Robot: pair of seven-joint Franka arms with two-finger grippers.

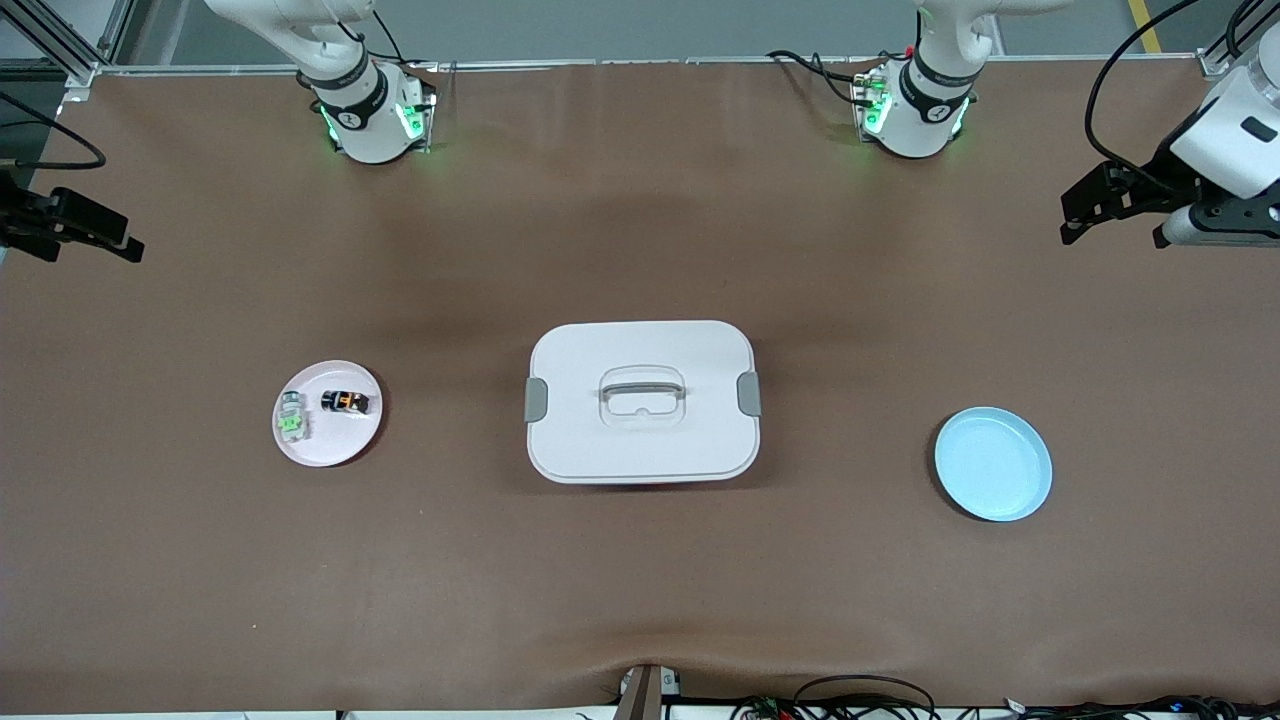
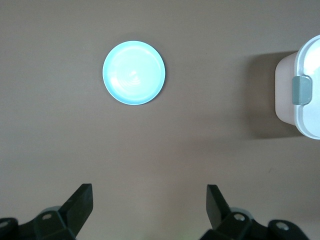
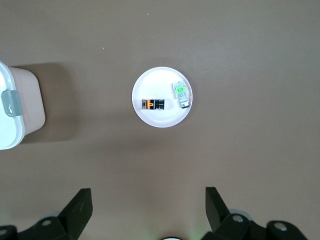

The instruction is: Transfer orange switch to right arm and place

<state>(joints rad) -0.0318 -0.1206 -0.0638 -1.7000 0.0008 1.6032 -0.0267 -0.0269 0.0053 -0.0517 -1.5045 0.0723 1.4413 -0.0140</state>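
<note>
The orange switch [image 1: 346, 402], a tiny black block with an orange middle, lies on a pink plate [image 1: 335, 447] toward the right arm's end of the table. The right wrist view shows it [image 3: 153, 104] on that plate [image 3: 160, 80]. My right gripper [image 1: 92, 230] hangs open and empty over bare table at that end; its jaws [image 3: 148, 205] stand wide apart. My left gripper [image 1: 1100, 205] hangs open and empty over bare table at the left arm's end, and it also shows in the left wrist view [image 2: 149, 205].
A pale switch with a green middle [image 1: 292, 420] lies beside the orange one on the pink plate. A white lidded box [image 1: 641, 440] with grey clips stands mid-table. An empty light-blue plate [image 1: 993, 463] lies toward the left arm's end.
</note>
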